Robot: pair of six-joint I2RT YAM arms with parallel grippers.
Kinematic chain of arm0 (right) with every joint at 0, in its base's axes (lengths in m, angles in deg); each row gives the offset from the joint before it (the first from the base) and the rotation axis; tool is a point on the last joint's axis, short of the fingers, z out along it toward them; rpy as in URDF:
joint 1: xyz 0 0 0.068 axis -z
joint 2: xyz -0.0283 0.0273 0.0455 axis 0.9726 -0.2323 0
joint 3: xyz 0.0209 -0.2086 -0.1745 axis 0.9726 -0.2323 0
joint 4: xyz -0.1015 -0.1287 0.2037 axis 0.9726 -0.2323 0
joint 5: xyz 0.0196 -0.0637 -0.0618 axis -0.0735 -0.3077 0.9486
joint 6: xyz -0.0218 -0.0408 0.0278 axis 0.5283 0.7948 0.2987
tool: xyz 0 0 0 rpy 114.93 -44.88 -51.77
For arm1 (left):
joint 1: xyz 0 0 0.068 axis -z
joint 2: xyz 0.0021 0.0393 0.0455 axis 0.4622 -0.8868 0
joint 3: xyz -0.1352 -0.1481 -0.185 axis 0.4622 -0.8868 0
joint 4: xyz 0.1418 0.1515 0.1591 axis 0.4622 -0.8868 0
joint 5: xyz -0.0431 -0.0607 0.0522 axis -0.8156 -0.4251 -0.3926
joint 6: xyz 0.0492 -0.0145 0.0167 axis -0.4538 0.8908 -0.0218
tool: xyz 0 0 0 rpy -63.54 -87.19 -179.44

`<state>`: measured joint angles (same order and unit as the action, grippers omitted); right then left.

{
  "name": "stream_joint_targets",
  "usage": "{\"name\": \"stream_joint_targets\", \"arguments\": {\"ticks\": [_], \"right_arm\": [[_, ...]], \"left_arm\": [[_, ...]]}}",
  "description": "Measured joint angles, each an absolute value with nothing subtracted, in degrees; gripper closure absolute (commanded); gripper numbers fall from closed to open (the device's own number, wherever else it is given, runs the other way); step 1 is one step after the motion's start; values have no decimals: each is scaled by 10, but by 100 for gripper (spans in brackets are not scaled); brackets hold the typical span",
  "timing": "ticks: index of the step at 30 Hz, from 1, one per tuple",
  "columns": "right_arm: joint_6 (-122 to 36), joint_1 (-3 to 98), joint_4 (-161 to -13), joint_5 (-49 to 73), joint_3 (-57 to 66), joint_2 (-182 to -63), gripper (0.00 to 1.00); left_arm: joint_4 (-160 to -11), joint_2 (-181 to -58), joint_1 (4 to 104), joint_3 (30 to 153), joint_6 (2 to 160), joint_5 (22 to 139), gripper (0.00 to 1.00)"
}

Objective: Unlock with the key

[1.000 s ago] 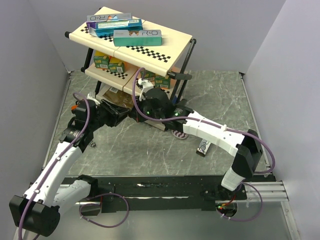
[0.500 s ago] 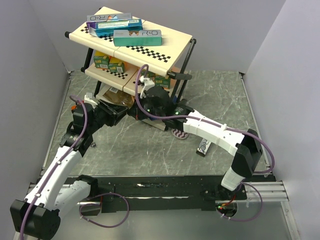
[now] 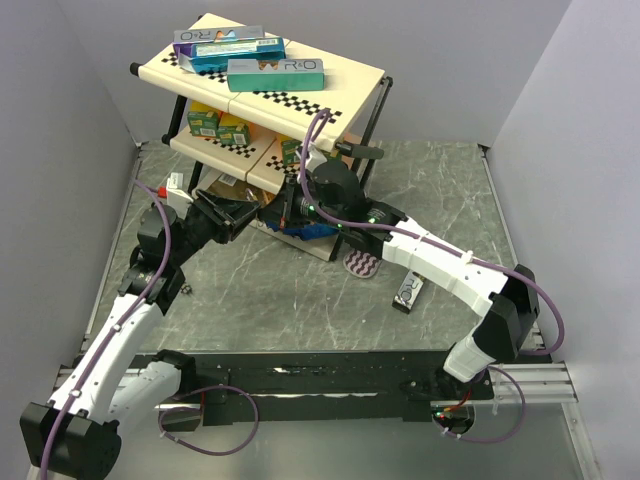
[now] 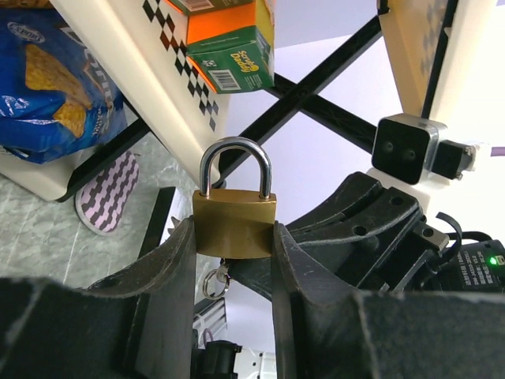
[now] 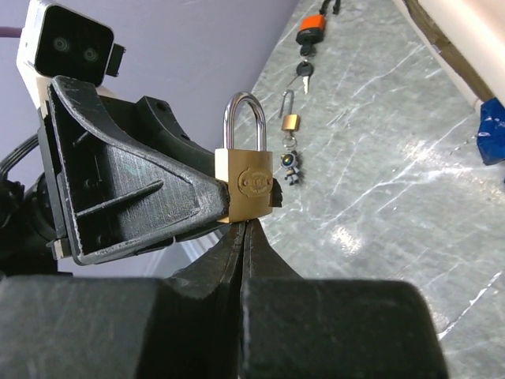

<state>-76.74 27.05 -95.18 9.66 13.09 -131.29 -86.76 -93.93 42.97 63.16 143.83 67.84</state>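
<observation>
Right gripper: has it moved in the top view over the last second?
Yes. The right gripper moved farther back, closer to the shelf rack.

The padlock (image 4: 234,225) is showing a brass body and a silver shackle. At ten o'clock of it, a chip bag (image 4: 47,87) is showing blue. The shelf (image 3: 300,100) is wearing cream with black-and-white checks, and the table (image 3: 450,190) is showing grey marbling.

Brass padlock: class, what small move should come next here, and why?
Probably a twist of the right claw, to turn the key it seems to pinch. The brass padlock sits clamped in the left claw, shackle shut; the right claw is closed at its underside, where a key ring hangs.
</observation>
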Motion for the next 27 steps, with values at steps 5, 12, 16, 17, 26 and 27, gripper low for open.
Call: {"name": "stream_joint_targets", "arguments": {"ticks": [5, 12, 16, 17, 26, 27], "right_arm": [[-780, 273, -951, 88, 130, -1311, 100], [-802, 279, -948, 75, 129, -1304, 100], [-820, 284, -935, 64, 125, -1298, 100], [-824, 286, -930, 61, 122, -1297, 100], [-812, 286, -930, 55, 122, -1295, 100], [-803, 283, -933, 61, 123, -1295, 99]], "left_arm": [[-860, -937, 429, 630, 1436, 673, 99], [-837, -930, 428, 625, 1436, 663, 99], [-815, -930, 428, 624, 1436, 659, 99], [-811, -930, 428, 624, 1436, 657, 99], [-841, -926, 428, 636, 1424, 660, 99], [-860, -926, 428, 644, 1421, 663, 99]]}}
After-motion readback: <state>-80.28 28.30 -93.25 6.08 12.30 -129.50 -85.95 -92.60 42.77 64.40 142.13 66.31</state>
